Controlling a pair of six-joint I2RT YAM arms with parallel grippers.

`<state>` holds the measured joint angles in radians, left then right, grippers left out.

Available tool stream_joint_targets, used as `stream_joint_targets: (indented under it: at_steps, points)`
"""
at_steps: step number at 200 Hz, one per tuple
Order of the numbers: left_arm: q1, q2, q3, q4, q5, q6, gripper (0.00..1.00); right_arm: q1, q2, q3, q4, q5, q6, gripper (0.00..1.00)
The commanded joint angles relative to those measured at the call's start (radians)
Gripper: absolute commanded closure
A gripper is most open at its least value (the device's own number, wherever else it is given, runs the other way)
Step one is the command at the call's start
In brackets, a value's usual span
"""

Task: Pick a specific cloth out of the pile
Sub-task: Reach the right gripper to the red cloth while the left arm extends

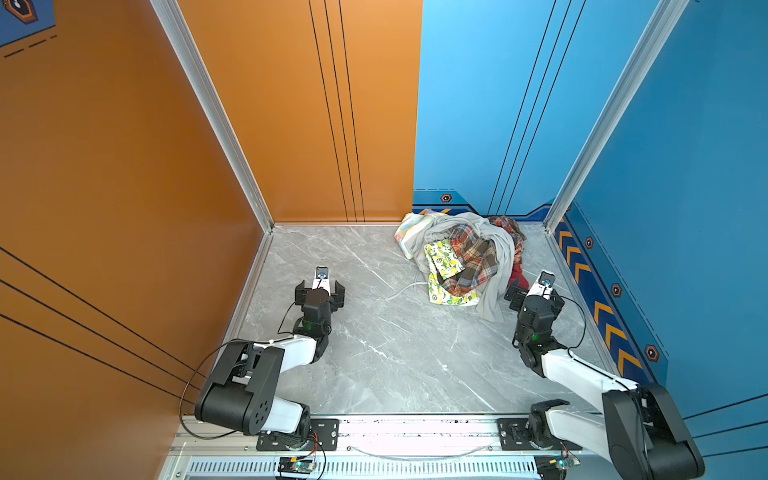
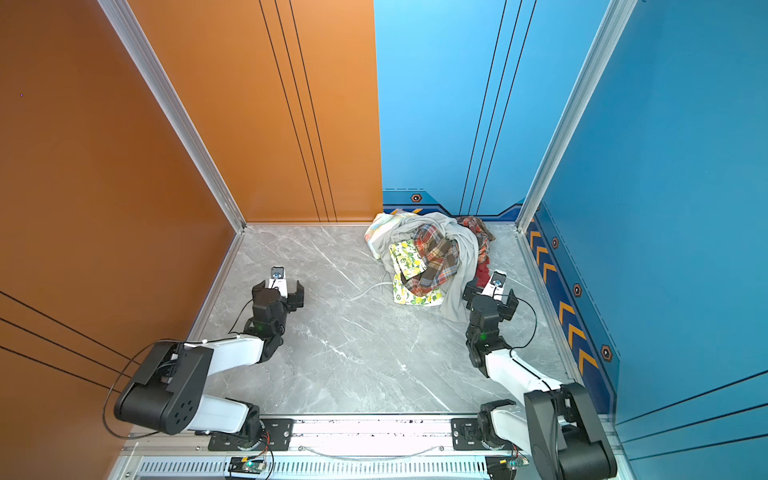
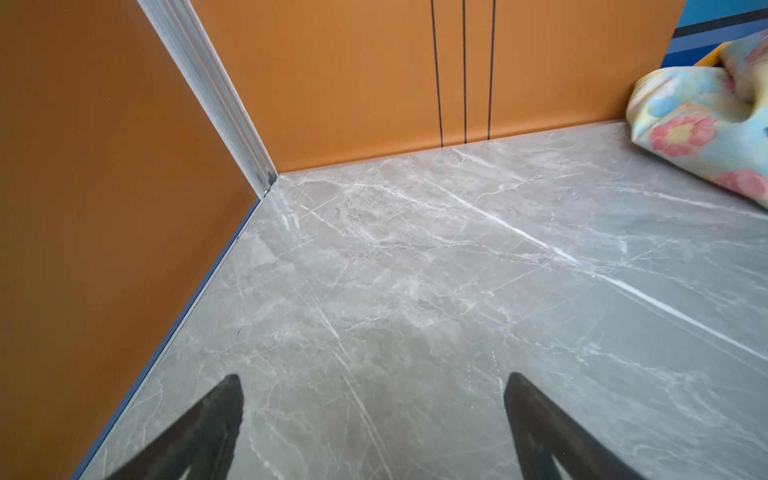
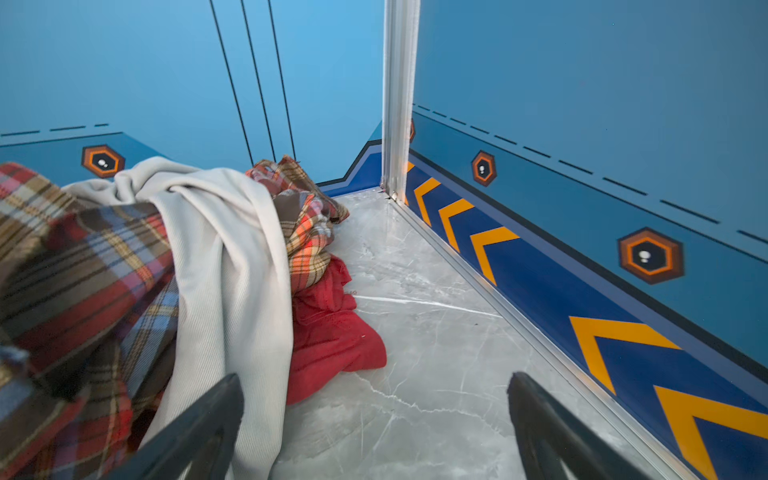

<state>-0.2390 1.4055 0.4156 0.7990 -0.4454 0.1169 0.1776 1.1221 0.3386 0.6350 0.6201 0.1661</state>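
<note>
The approach is judged to be the step in hand, since nothing is gripped yet. The cloth (image 4: 332, 328), plain deep red, is seen at the four o'clock edge of the pile (image 1: 457, 253), which is heaped at about one o'clock on the counter (image 1: 374, 357). It is tucked partly under the grey garment (image 4: 224, 266) and the plaid fabric (image 4: 307, 232), with a bunched lobe exposed on the counter. The right hand (image 4: 374, 380) is held just beside that lobe, at its five o'clock in a top view, with the jaws spread fully wide and nothing between them; whether one finger brushes the grey hem cannot be told. The left hand (image 3: 374, 378) is likewise spread wide and empty, well apart at about the pile's nine o'clock. For the next move, a short advance and descent onto the red lobe is called for, so that only red fabric is pinched and the grey garment is kept out of the jaws.
</note>
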Motion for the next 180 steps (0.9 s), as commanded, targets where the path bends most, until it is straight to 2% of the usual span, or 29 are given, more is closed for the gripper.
stream_joint_targets:
  at_steps: [1,64,108,148,180]
  points:
    - [-0.021,-0.066,0.053,-0.131,-0.048,0.014,0.02,-0.006,-0.058,0.049,-0.251,0.094,0.102,0.0]
    - [-0.082,-0.157,0.229,-0.496,0.011,-0.206,0.02,-0.013,-0.15,0.205,-0.528,0.088,0.155,0.0]
    - [-0.112,-0.146,0.375,-0.738,0.194,-0.3,0.02,-0.047,-0.142,0.367,-0.709,-0.032,0.197,0.0]
    - [-0.115,-0.112,0.457,-0.831,0.351,-0.352,0.02,-0.064,-0.114,0.511,-0.843,-0.117,0.199,0.0]
    - [-0.114,-0.084,0.492,-0.856,0.419,-0.392,0.02,-0.072,-0.053,0.637,-0.957,-0.213,0.2,0.0]
